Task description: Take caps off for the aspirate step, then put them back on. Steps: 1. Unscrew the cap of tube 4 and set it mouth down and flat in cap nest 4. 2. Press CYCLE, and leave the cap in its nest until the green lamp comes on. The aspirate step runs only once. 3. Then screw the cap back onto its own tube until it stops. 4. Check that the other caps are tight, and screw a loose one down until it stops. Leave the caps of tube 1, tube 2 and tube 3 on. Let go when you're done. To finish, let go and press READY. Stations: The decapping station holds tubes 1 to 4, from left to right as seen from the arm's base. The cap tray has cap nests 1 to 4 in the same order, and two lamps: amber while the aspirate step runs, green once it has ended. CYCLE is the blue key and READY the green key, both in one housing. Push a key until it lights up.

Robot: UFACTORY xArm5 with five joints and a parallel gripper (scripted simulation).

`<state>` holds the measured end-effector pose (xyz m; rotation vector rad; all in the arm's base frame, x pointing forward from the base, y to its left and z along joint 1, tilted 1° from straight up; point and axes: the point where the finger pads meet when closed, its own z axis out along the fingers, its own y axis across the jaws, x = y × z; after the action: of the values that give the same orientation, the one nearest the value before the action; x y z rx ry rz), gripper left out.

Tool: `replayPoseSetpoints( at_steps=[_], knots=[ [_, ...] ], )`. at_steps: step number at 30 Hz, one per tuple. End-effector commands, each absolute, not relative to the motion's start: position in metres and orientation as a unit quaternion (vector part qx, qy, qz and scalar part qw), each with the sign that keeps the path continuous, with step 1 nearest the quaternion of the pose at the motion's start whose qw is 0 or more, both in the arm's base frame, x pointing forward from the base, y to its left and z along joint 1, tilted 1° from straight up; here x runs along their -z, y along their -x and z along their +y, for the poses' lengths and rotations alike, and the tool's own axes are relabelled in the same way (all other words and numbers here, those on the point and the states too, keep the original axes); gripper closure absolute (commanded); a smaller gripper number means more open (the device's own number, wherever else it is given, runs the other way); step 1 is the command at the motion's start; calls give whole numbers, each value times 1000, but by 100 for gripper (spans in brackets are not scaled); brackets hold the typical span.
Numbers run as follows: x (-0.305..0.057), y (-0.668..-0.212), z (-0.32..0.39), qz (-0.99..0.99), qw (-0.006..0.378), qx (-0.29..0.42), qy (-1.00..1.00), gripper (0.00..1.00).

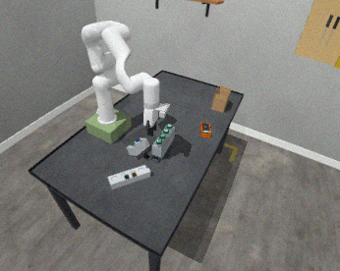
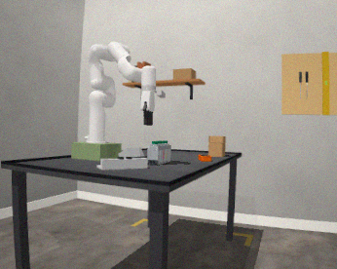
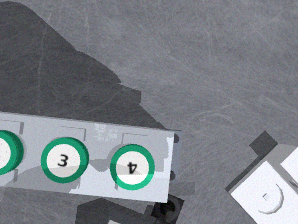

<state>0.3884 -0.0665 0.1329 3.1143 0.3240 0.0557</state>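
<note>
The grey decapping station stands mid-table with four green-rimmed caps on its tubes. In the wrist view cap 4 and cap 3 sit on their tubes, and another cap shows at the left edge. My gripper hangs well above the table, next to the station on the arm's side; it also shows in the side view. Its fingers stand partly open with nothing between them. The white cap tray with two unlit lamps lies nearer the front. The key housing sits beside the station.
A cardboard box stands at the far right edge of the table. A small orange object lies right of the station. The arm's green base block is at the left. A white block's corner shows in the wrist view.
</note>
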Motion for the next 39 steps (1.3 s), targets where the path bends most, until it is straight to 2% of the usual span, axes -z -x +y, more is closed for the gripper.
replayPoseSetpoints(
  at_steps=[1,6,39],
  knots=[
    [-109,-385,-81,134,1,-25,-991,54],
    [-84,-377,-95,166,1,-25,-986,54],
    [-84,-377,-95,397,3,-19,-918,54]
  ],
)
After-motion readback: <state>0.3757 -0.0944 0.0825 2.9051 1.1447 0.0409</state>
